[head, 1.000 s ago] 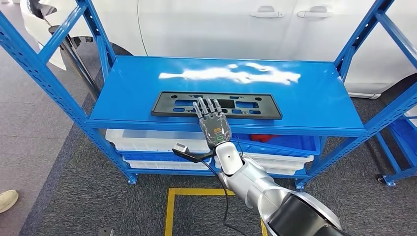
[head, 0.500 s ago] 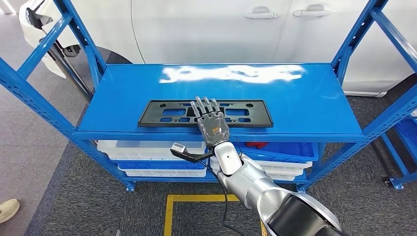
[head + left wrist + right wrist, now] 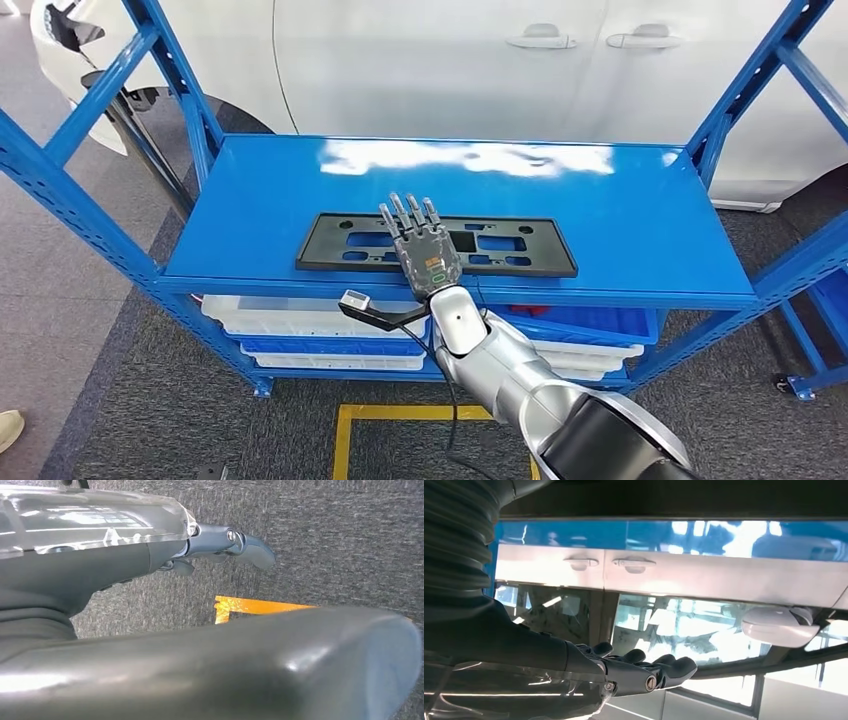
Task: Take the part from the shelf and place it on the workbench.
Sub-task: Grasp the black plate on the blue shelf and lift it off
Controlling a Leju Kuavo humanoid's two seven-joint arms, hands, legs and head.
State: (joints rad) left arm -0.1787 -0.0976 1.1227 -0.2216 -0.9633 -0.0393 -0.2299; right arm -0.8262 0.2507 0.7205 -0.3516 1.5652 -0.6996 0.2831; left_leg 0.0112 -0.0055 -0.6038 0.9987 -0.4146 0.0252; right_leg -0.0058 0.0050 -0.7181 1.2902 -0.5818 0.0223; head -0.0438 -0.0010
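The part (image 3: 520, 245) is a flat black rectangular frame with cut-outs. It lies lengthwise near the front edge of the blue shelf top (image 3: 620, 200). My right hand (image 3: 422, 245) reaches in from below, palm down, fingers straight and apart over the part's middle. Whether it touches the part I cannot tell. In the right wrist view the right hand (image 3: 639, 672) has its fingers stretched out with nothing in them. In the left wrist view my left hand (image 3: 235, 545) hangs low over grey carpet, holding nothing.
Blue uprights (image 3: 60, 190) frame the shelf on both sides. White bins (image 3: 300, 320) and a blue bin (image 3: 590, 320) sit on the level below. A white car (image 3: 450, 70) stands right behind. Yellow tape (image 3: 345, 430) marks the carpet; a shoe (image 3: 8, 430) shows at far left.
The whole picture shifts slightly between frames, so the camera has moved. My right hand stays stretched over the middle of the part, which lies where it was on the shelf.
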